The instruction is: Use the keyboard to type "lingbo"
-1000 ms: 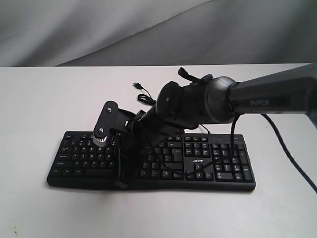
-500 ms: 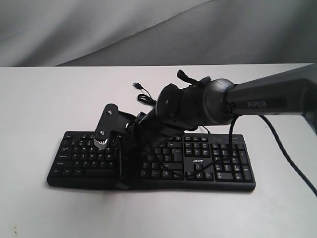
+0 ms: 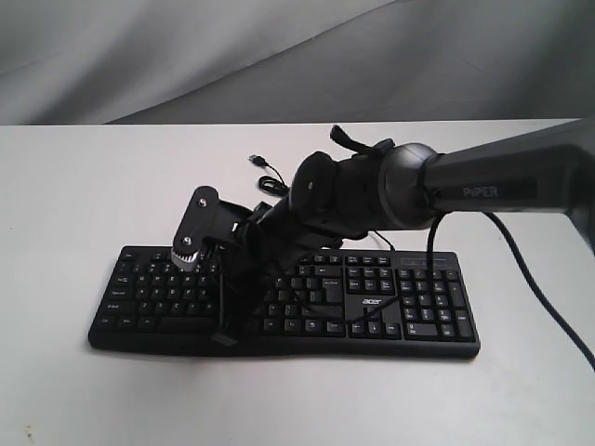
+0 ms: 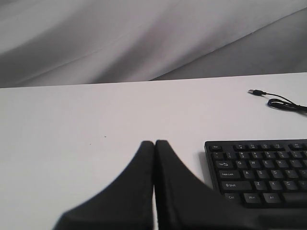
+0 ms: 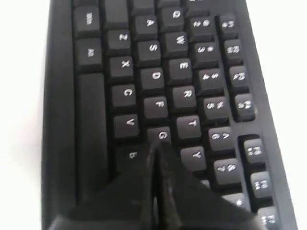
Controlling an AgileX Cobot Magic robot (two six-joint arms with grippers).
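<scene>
The black keyboard (image 3: 418, 307) lies across the white table (image 3: 74, 204), with the acer logo on its right half. My right arm reaches over it from the right. The right gripper (image 3: 223, 334) points down at the left-middle keys. In the right wrist view the right gripper (image 5: 156, 144) is shut with nothing in it, and its tips sit just below the G key (image 5: 163, 135), beside the B key (image 5: 133, 155). The left gripper (image 4: 154, 142) is shut and empty over bare table, just off the end of the keyboard (image 4: 259, 167) that holds Esc and Tab.
The keyboard's thin USB cable (image 3: 267, 177) lies loose on the table behind the keyboard, and the cable (image 4: 278, 100) also shows in the left wrist view. A grey cloth backdrop (image 3: 186, 56) rises behind the table. The right arm's own cables hang over the keys.
The right arm and its gripper have shifted slightly to the left over the keys. The keyboard has not moved.
</scene>
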